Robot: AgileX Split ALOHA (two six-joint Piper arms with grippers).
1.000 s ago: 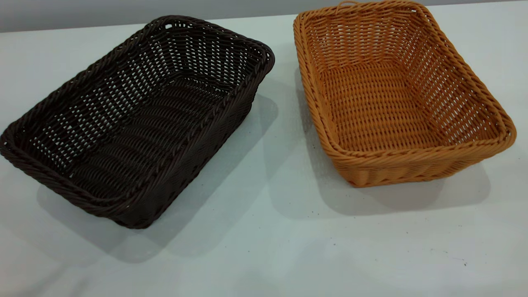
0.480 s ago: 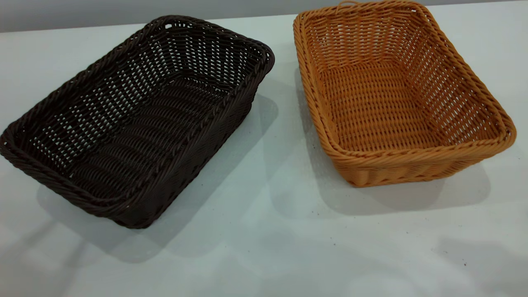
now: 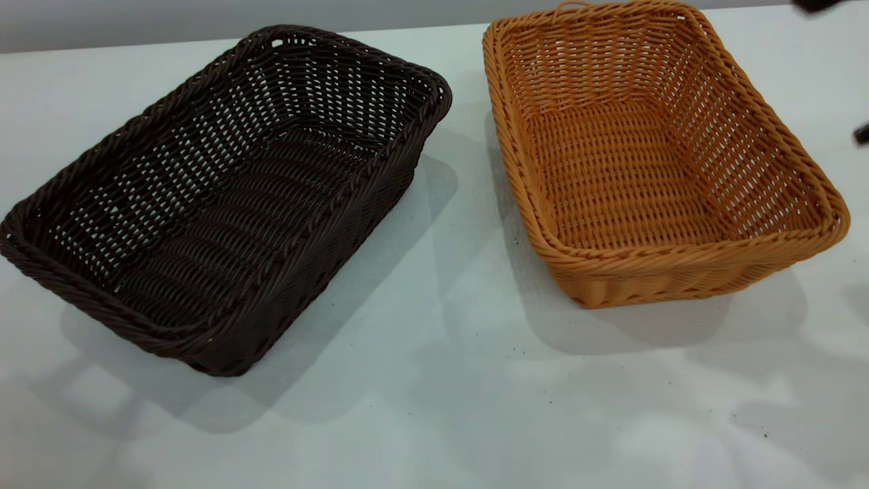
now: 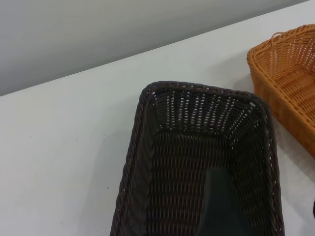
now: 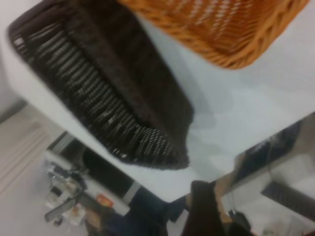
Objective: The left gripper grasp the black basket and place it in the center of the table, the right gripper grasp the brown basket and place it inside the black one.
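black basket [image 3: 224,197] sitting at left of frame on the tabletop [image 3: 434,380], angled, ungrasped | brown basket [image 3: 652,156] resting upper right, just beside it | both end effectors: cannot tell if apart or together | risk: flared wicker rim slipping, dark basket nudging the tan one while moving to center

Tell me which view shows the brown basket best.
The exterior view: the brown basket appears whole, upright on the table, right of the black basket. The left wrist view catches one end at its edge; the right wrist view only part of its wall and rim.
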